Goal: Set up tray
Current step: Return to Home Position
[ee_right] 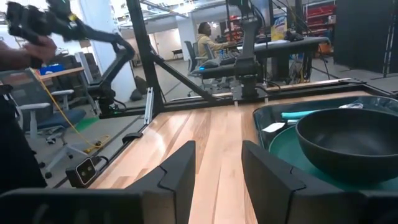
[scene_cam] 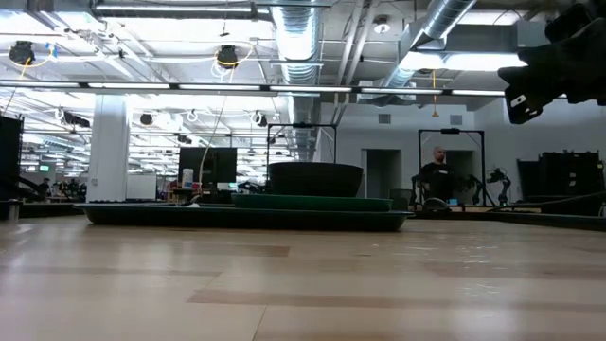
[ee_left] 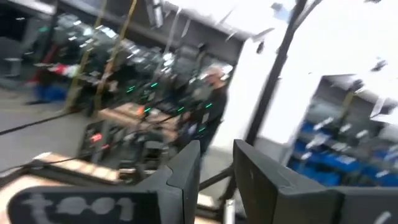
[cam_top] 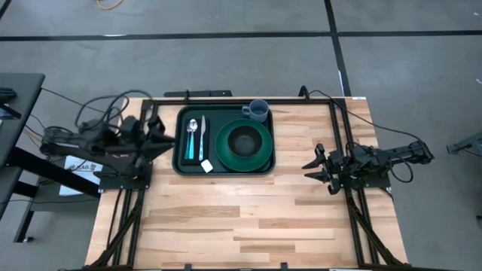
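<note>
Flanking the tray (cam_top: 218, 113), laid lengthwise along the worktop's (cam_top: 226, 218) far edge, your released left gripper (cam_top: 164, 139) sits just beside it, the released right gripper (cam_top: 310, 167) farther off.

The tray (cam_top: 226, 172), with bowl (cam_top: 242, 140) and cup (cam_top: 257, 111), blocks the tabletop's (cam_top: 226, 218) far edge toward its left. The near half lies bare from left edge to right, free passage for my right claw (cam_top: 312, 170).

Legible text or numbers on the left gripper
</note>
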Robot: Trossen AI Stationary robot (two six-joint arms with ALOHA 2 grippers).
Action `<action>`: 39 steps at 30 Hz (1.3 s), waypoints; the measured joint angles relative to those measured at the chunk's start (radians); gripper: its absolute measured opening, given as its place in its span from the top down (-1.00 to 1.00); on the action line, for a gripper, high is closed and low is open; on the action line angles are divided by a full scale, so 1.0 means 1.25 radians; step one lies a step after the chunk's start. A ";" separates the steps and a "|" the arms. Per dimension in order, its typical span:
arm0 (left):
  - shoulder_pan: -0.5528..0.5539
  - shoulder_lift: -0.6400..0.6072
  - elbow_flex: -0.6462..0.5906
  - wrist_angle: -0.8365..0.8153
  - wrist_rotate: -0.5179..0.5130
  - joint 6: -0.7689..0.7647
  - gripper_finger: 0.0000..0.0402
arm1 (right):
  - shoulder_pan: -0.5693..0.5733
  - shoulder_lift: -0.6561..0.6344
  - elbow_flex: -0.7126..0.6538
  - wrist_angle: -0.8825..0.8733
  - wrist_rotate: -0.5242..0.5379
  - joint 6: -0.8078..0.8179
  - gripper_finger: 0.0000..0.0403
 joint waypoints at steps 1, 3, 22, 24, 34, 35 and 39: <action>-0.006 -0.037 -0.045 0.027 0.003 -0.011 0.58 | 0.000 0.000 0.000 0.000 0.000 0.000 0.39; -0.019 -0.115 -0.129 0.064 0.003 -0.033 0.58 | 0.000 0.000 0.000 0.000 0.000 0.000 0.39; -0.039 -0.412 -0.436 0.037 0.026 0.012 0.58 | 0.000 -0.001 0.000 0.000 0.000 0.000 0.39; -0.039 -0.416 -0.452 0.048 0.007 0.025 0.58 | 0.000 -0.001 0.000 0.000 0.000 0.000 0.39; -0.036 -0.413 -0.548 0.096 -0.057 0.104 0.58 | 0.000 -0.001 0.000 0.000 0.000 0.000 0.39; -0.032 -0.414 -0.559 0.111 -0.062 0.104 0.58 | 0.000 -0.001 0.000 0.000 0.000 0.000 0.39; -0.005 -0.414 -0.576 0.122 -0.052 0.112 0.58 | 0.000 -0.001 0.000 0.000 0.000 0.000 0.39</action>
